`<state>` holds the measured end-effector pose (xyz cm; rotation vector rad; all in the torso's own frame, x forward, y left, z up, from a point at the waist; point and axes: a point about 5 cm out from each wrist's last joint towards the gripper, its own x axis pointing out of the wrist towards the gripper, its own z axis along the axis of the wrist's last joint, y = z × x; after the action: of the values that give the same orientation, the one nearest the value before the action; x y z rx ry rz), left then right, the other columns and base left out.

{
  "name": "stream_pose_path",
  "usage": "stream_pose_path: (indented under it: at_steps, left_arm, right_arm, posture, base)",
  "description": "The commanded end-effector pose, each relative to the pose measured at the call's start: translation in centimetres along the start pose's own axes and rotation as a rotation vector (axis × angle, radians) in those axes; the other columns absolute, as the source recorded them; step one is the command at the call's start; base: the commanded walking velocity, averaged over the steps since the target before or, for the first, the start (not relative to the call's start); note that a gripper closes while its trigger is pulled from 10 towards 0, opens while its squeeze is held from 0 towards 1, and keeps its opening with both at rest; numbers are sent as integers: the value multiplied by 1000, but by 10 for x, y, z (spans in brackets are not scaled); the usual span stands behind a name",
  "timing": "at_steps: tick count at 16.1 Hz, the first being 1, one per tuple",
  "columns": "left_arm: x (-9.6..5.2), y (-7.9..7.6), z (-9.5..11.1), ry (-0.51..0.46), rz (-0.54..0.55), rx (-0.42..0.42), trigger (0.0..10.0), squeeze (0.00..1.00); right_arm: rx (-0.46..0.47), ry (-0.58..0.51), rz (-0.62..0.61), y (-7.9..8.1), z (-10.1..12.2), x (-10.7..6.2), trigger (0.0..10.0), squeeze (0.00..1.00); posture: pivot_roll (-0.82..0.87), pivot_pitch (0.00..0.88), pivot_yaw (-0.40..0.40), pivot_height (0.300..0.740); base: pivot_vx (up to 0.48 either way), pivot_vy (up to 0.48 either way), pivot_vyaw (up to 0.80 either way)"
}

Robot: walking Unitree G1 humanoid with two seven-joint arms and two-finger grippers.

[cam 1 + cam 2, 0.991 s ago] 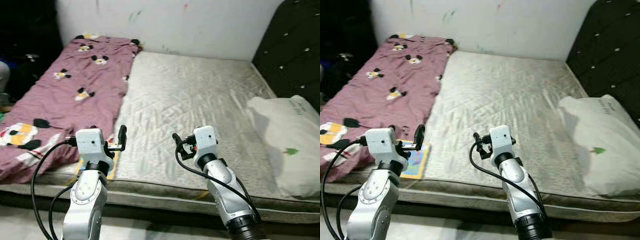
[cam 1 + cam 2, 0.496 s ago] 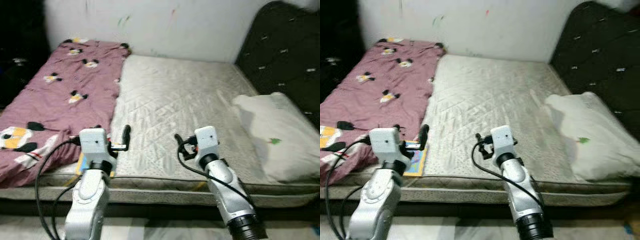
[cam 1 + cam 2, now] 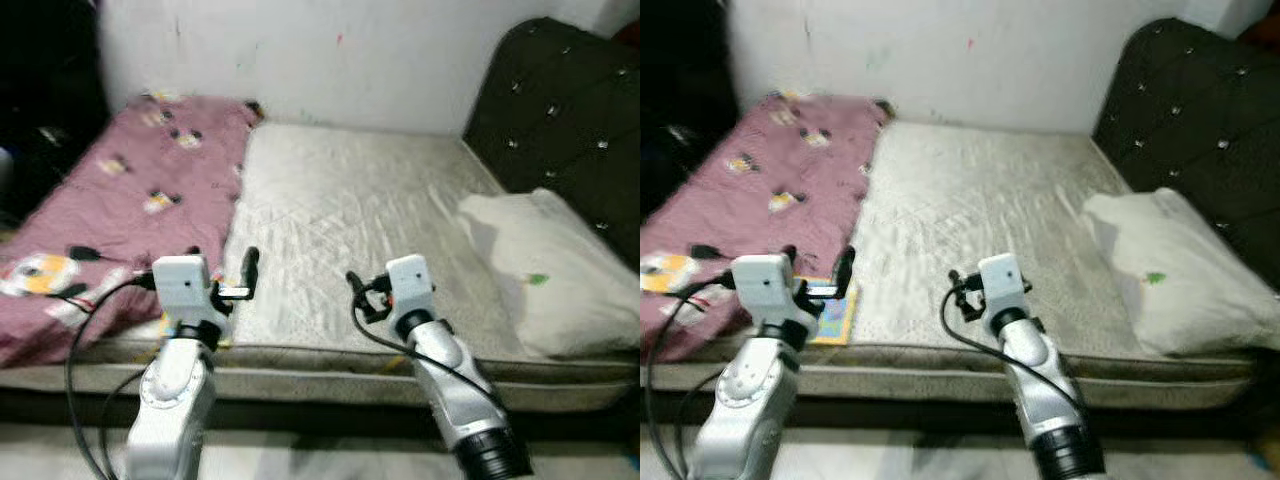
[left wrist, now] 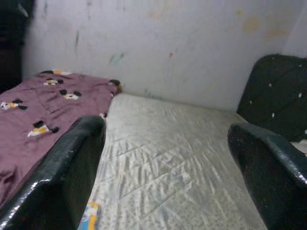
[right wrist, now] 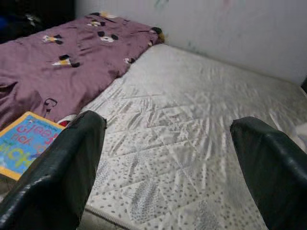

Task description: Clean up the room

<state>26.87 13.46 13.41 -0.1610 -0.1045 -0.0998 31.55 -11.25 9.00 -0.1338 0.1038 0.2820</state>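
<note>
The camera has turned, showing more headboard (image 3: 560, 100). Purple blanket (image 3: 110, 200) covers the bed's left side, a book (image 5: 24, 148) beside it. Left gripper (image 4: 168, 177) and right gripper (image 5: 168, 167) hover spread wide, holding nothing, ready to tidy; pillow (image 3: 545, 270) rests rightmost

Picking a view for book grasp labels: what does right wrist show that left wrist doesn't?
Right wrist view: the colourful book lies face up with its lettering readable, beside the purple blanket.
Left wrist view: just a sliver of that book's corner, plus the dark padded headboard.
Both: the bare quilted mattress, the blanket, the marked white wall, and each gripper's own black fingers spread wide, holding nothing.
</note>
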Motion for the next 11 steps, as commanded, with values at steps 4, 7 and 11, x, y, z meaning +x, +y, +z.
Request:
stream_pose_path:
  at_steps: [4,7,11]
  left_arm:
    - [1,-1,0,4,-6,4,10000,0]
    - [2,0,-2,17,29,19,10000,0]
    - [2,0,-2,21,35,22,10000,0]
  right_arm:
    - [2,-10,-5,-1,2,1,10000,0]
    - [4,-9,-8,-1,2,1,10000,0]
    - [6,-7,-15,-1,1,1,10000,0]
  posture:
    - [42,4,-60,740]
    - [40,8,-57,740]
    - [40,10,-55,740]
  base:
    - [438,0,0]
    - [0,0,0]
    - [0,0,0]
